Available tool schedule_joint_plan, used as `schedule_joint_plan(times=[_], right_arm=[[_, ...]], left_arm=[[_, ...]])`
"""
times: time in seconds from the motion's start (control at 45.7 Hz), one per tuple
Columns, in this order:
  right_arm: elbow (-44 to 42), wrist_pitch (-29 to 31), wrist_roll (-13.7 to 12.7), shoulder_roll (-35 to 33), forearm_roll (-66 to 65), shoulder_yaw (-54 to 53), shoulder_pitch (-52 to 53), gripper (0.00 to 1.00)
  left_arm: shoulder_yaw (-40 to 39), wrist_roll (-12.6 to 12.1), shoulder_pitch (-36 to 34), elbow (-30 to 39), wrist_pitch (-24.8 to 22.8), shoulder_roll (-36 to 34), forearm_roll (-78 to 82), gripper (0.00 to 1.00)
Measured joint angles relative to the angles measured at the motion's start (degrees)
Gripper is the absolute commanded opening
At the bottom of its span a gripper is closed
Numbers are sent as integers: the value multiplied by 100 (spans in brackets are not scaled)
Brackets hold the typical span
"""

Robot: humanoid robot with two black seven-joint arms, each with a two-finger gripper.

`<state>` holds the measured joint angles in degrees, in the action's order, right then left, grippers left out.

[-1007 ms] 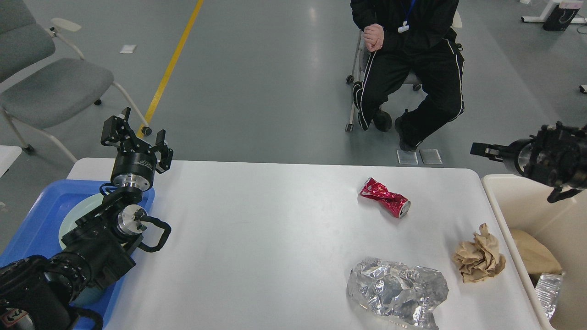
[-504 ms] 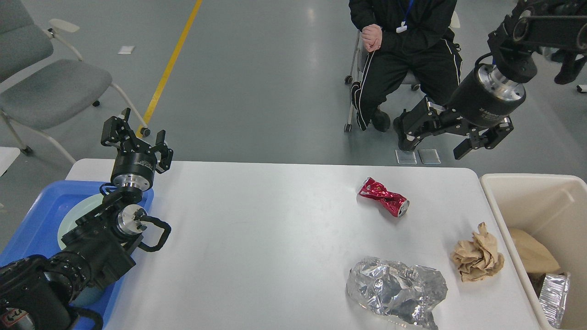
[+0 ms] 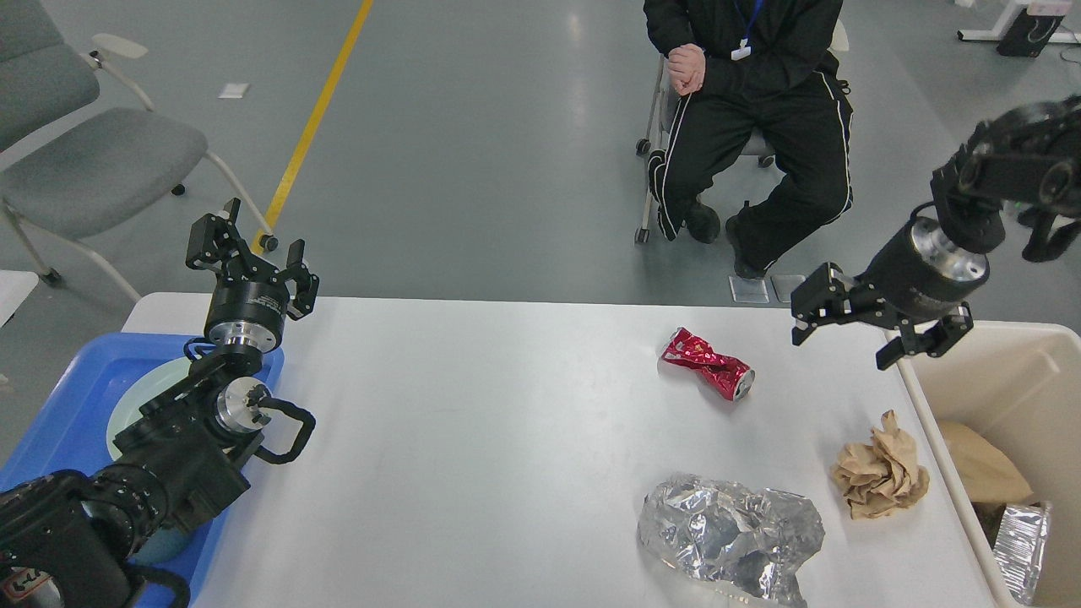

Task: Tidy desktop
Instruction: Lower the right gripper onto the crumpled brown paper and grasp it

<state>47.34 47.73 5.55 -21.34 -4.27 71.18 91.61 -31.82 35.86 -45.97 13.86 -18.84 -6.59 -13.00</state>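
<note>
**Both grippers empty over the desktop**

My right gripper [image 3: 847, 336] hangs above the desktop's [image 3: 473, 439] far right corner, jaws spread wide with nothing between them. My left gripper [image 3: 250, 254] stands upright over the far left corner, fingers parted and empty too. The white desktop fills the lower view. On it, a crushed red can [image 3: 708, 364] lies toward the far right; a crumpled brown paper ball [image 3: 882, 469] sits near the right edge; a crumpled foil sheet [image 3: 730, 536] rests at the near edge. A beige bin [image 3: 1005, 371] adjoins the right edge, a blue tray [image 3: 59, 422] the left.
</note>
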Motion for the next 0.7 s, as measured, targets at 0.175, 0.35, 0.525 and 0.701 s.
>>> schedule_joint_plan(times=[0.175, 0.35, 0.525, 0.701], right_arm=[[-676, -354, -1, -117, -3, -101, -1036, 100], [-888, -802, -1, -235, -3, -304, -1604, 100], [-1180, -1303, -1, -276, 5, -661, -2262, 100], [-1451, -1642, -2, -249, 37, -1160, -2925, 100]], left_arm=[[0, 0, 0, -2, 0, 0, 0, 96], [0, 0, 0, -1, 0, 0, 0, 96], [0, 0, 0, 0, 0, 0, 0, 96], [0, 0, 0, 1, 0, 0, 0, 96]])
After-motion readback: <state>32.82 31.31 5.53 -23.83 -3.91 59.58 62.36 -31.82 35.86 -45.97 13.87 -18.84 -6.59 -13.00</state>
